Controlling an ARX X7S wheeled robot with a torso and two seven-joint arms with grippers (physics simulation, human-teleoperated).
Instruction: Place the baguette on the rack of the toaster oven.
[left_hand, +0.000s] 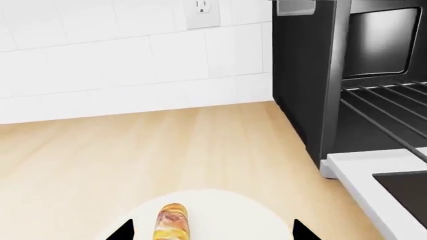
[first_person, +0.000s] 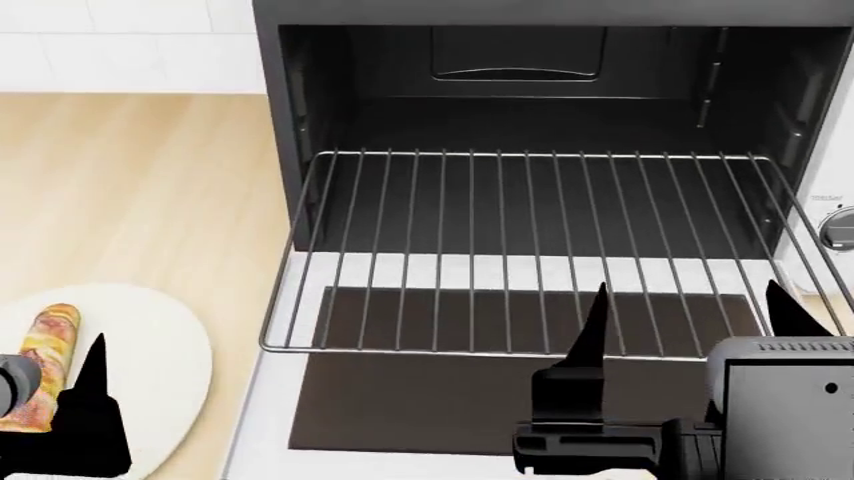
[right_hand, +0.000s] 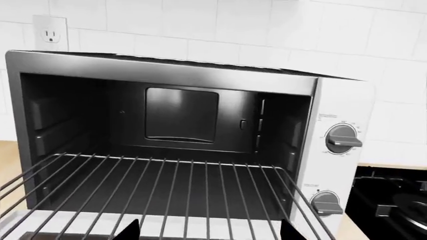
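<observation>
On a white plate (first_person: 160, 370) left of the oven (right_hand: 337, 105), baguette (first_person: 44, 365) beneath open left pincer (left_hand: 212, 231); right pincer (first_person: 687, 310) open before rack (first_person: 534, 250).

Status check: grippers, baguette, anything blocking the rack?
Left gripper open over baguette on plate. Right gripper open, empty, at rack. Rack pulled out, bare.

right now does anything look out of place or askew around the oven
Nothing stands out. The rack sits level, pulled out over the open door, and the baguette lies intact on its plate.

Kitchen: tiled wall (left_hand: 100, 55), toaster oven (right_hand: 333, 115)
</observation>
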